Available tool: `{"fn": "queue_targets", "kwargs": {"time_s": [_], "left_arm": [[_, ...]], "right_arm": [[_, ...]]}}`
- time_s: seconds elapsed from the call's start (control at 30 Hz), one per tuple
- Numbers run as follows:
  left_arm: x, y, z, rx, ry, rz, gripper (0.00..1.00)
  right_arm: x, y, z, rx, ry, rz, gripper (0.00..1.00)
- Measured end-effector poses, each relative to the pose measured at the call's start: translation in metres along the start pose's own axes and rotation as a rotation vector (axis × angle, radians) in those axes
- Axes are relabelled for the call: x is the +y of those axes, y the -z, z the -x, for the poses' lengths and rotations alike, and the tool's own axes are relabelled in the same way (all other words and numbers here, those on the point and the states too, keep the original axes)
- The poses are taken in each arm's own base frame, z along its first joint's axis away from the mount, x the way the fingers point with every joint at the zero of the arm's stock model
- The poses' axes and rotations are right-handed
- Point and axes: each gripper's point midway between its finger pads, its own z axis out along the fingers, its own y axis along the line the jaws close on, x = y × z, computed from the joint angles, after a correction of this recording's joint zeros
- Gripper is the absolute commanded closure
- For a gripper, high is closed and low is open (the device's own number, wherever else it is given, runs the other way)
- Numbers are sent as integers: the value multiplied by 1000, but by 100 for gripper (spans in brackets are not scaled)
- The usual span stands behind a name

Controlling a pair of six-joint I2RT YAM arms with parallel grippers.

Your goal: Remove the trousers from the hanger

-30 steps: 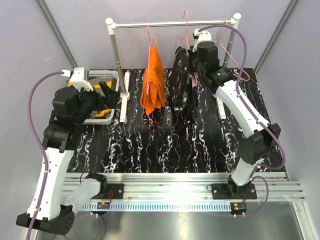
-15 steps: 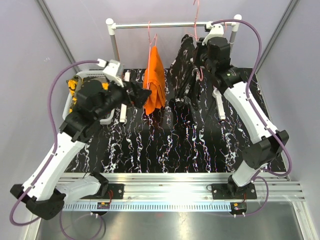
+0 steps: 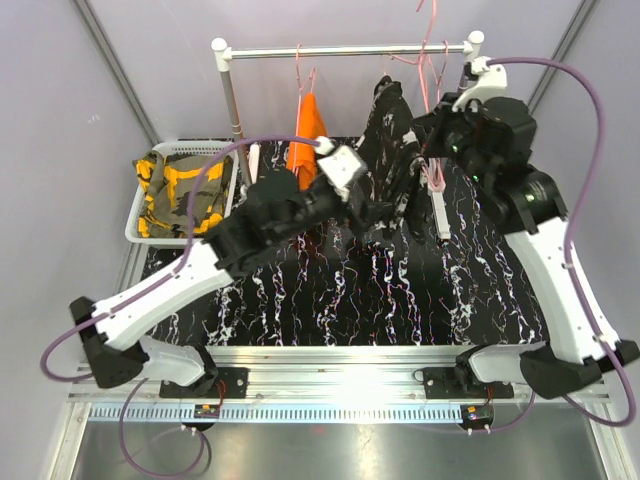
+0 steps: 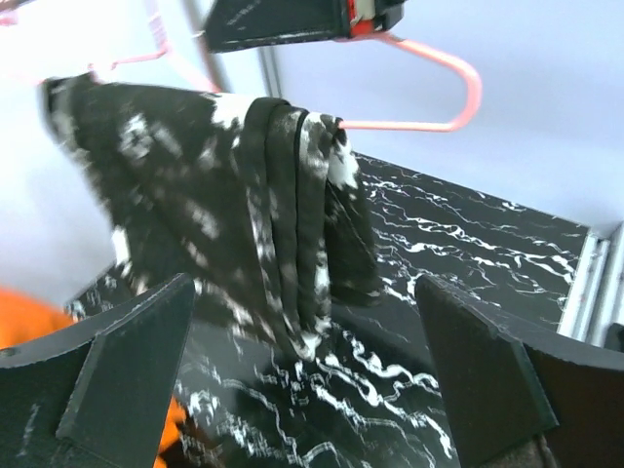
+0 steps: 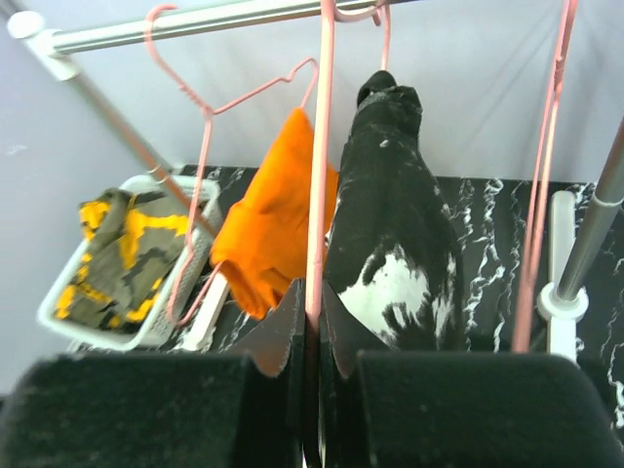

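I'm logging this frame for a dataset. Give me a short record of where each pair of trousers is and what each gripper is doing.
orange trousers: hanging from the rail
black trousers: draped over a pink hanger
olive trousers: in the basket
left gripper: open, fingers either side of the black trousers, not gripping
right gripper: shut on the pink hanger
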Motion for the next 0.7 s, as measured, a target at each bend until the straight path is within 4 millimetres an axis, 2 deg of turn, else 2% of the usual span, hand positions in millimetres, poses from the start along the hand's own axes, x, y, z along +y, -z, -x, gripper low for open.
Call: {"fn": "queue_targets", "kwargs": {"time_s": [0.13, 0.23, 0.33, 0.43, 0.47, 0.57, 0.63, 0.7], "left_arm": [[-20, -34, -10, 12, -71, -11, 1], [-24, -55, -17, 43, -91, -4, 1], [-24, -71, -17, 58, -92, -1, 1], [-25, -77, -15, 59, -85, -5, 3], [-27, -77, -14, 57, -83, -8, 8], [-32, -77, -10, 48, -79, -15, 13], [-35, -77, -7, 42, -78, -20, 9], [-36, -76, -5, 40, -77, -24, 1]], "right_arm": [[8, 36, 4, 2, -26, 52, 100], [13, 56, 2, 4, -43, 87, 100], [18, 76, 6, -9, -58, 121, 100], [23, 93, 10, -26, -70, 151, 100], [24, 98, 12, -33, -74, 160, 100], [28, 109, 16, -47, -84, 183, 100], [31, 114, 17, -51, -92, 201, 100], [32, 117, 16, -50, -102, 212, 100]]}}
